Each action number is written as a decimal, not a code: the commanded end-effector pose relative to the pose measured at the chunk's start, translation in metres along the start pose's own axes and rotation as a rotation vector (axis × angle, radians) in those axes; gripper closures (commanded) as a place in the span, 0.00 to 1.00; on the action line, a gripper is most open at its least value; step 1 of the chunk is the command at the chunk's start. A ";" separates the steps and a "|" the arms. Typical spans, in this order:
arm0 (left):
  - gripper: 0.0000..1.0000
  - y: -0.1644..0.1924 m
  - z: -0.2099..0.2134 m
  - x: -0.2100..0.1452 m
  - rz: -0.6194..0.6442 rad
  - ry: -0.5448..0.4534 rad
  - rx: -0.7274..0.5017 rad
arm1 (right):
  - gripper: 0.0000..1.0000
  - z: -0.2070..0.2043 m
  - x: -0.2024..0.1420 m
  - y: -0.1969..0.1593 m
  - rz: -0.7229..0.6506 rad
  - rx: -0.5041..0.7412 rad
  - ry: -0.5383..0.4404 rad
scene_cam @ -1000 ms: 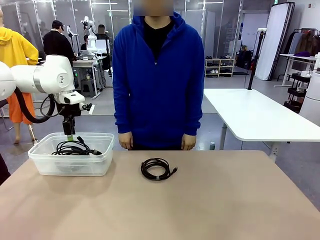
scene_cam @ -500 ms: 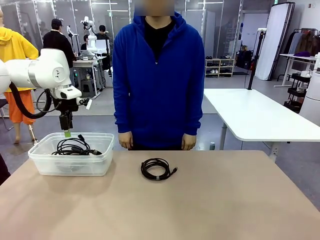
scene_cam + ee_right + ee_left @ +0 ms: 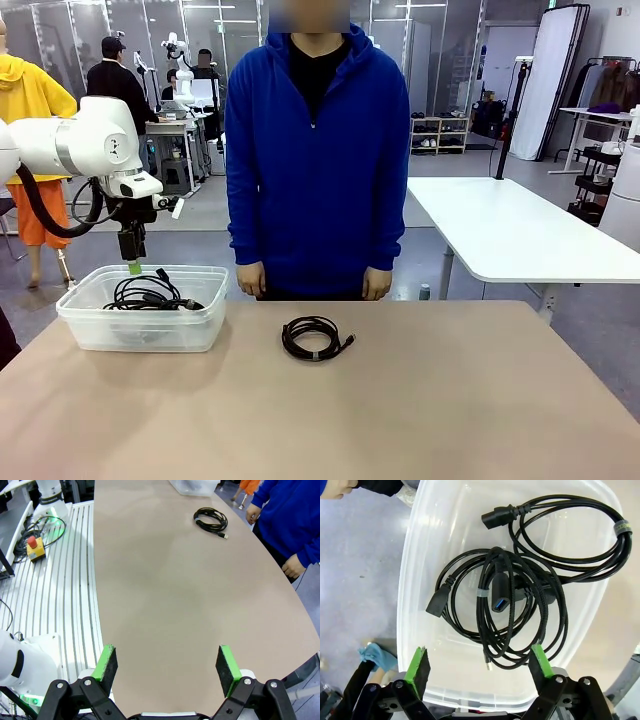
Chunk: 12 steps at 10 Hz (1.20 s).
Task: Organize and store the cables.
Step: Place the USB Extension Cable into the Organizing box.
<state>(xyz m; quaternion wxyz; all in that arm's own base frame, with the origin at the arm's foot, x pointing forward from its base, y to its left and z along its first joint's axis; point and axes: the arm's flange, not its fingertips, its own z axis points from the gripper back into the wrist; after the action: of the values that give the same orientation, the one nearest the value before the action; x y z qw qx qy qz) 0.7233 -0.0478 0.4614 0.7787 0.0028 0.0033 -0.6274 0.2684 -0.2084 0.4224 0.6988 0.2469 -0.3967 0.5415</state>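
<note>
the table (image 3: 420, 400) is carrying a clear plastic bin (image 3: 140, 325) at its left far corner, and the left gripper (image 3: 479, 666) is hanging above that bin with its jaws spread wide and nothing between them, while the right gripper (image 3: 167, 664) is waiting over bare tabletop, equally wide and empty. the stored cables (image 3: 520, 580) are lying tangled in the bin, loops overlapping and plugs pointing several ways; one loose coil (image 3: 316, 337) is sitting alone mid-table in front of the person (image 3: 316, 150), lying flat, slightly wider than deep, its small connector tail (image 3: 348, 343) pointing toward the right side. the risk, as i'm judging it: a grasp catching only one strand is likely unwinding the coil, letting it sag and drag across the table, or snagging the bin rim during the drop.
</note>
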 end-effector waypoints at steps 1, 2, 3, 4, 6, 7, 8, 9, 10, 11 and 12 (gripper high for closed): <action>0.00 0.002 0.001 0.000 0.007 0.004 0.007 | 0.00 -0.002 0.000 -0.001 0.010 -0.012 -0.016; 0.00 0.002 0.001 0.000 0.007 0.004 0.007 | 0.00 -0.002 0.000 -0.001 0.010 -0.012 -0.016; 0.00 0.002 0.001 0.000 0.007 0.004 0.007 | 0.00 -0.002 0.000 -0.001 0.010 -0.012 -0.016; 0.00 0.002 0.001 0.000 0.007 0.004 0.007 | 0.00 -0.002 0.000 -0.001 0.010 -0.012 -0.016; 0.00 0.002 0.001 0.000 0.007 0.004 0.007 | 0.00 -0.002 0.000 -0.001 0.010 -0.012 -0.016; 0.00 0.002 0.001 0.000 0.007 0.004 0.007 | 0.00 -0.002 0.000 -0.001 0.010 -0.012 -0.016; 0.00 0.002 0.001 0.000 0.007 0.004 0.007 | 0.00 -0.002 0.000 -0.001 0.010 -0.012 -0.016; 0.00 0.002 0.001 0.000 0.007 0.004 0.007 | 0.00 -0.002 0.000 -0.001 0.010 -0.012 -0.016; 0.00 0.002 0.001 0.000 0.007 0.004 0.007 | 0.00 -0.002 0.000 -0.001 0.010 -0.012 -0.016; 0.00 0.002 0.001 0.000 0.007 0.004 0.007 | 0.00 -0.002 0.000 -0.001 0.010 -0.012 -0.016; 0.00 0.002 0.001 0.000 0.007 0.004 0.007 | 0.00 -0.002 0.000 -0.001 0.010 -0.012 -0.016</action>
<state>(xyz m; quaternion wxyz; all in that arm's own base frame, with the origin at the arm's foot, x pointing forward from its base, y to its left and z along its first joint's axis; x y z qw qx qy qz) 0.7233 -0.0477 0.4614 0.7788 0.0028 0.0033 -0.6273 0.2684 -0.2084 0.4224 0.6988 0.2469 -0.3967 0.5415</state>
